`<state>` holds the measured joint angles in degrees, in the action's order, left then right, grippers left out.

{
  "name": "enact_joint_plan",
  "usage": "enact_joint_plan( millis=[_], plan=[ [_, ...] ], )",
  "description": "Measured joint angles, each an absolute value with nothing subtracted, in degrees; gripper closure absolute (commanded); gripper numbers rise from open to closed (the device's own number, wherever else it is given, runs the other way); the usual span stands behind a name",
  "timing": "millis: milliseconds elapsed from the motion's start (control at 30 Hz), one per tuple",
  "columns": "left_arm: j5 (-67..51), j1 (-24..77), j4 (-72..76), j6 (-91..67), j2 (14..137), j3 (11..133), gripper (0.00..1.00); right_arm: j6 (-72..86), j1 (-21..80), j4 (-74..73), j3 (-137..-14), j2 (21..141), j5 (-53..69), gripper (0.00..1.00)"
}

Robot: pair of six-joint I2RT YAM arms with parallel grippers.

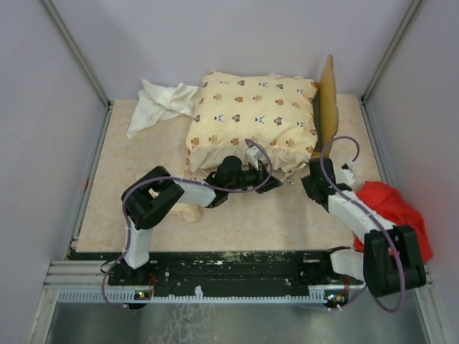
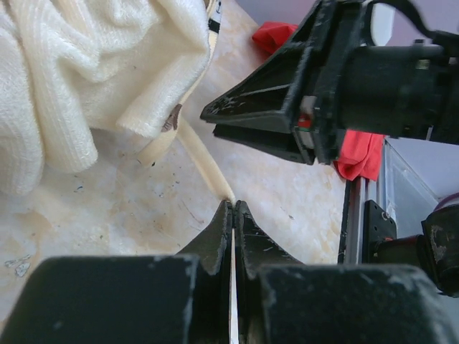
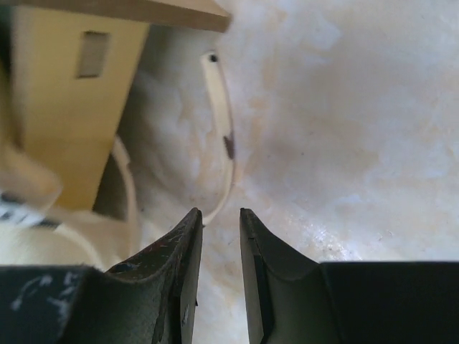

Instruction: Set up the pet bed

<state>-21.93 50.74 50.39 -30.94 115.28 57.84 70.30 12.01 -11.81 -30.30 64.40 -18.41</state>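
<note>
At the table's (image 1: 287, 222) far left corner a white cloth (image 1: 154, 106) was seen lying crumpled, out of play. Near the left arm's elbow a small cream lump (image 1: 188, 211) was glimpsed, possibly the pillow, though it could not be made out for certain.

The left gripper (image 2: 234, 208) was found at the cushion's (image 1: 251, 115) near edge, jaws pressed fully together, with a thin cream tie (image 2: 204, 161) pinched between them and trailing back up to the cushion.

The cushion itself was heaped at the far middle of the table, on top of the frame, slumped and not squared. It was judged light, soft and floppy: it would sag if lifted by one point, so it was best taken at a corner, seam or tie and dragged rather than carried.

The headboard (image 1: 328, 100) was seen upright at the cushion's right side. It was judged stiff, light and apt to slide on the smooth table if pushed.

The right gripper (image 3: 221, 215) was held low beside a frame post (image 3: 64, 107), jaws a narrow gap apart with nothing clamped. A second tie (image 3: 224, 122) curled on the table, its end just off the left fingertip. Thin and limp, it would need pinching near that end.

At the right edge a red cloth (image 1: 391, 204) was left bunched.
</note>
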Motion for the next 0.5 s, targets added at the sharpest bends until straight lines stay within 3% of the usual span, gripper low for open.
enact_joint_plan(
  millis=[167, 500],
  plan=[
    [-21.2, 50.7, 50.0, -30.1, 115.0, 57.8, 1.0, 81.3, 12.4, -16.4, -34.8, 75.0, -18.4, 0.7],
    [-20.8, 50.7, 49.7, -29.5, 115.0, 57.8, 1.0, 92.9, 13.8, -18.6, -39.6, 83.7, -18.0, 0.7]
  ],
)
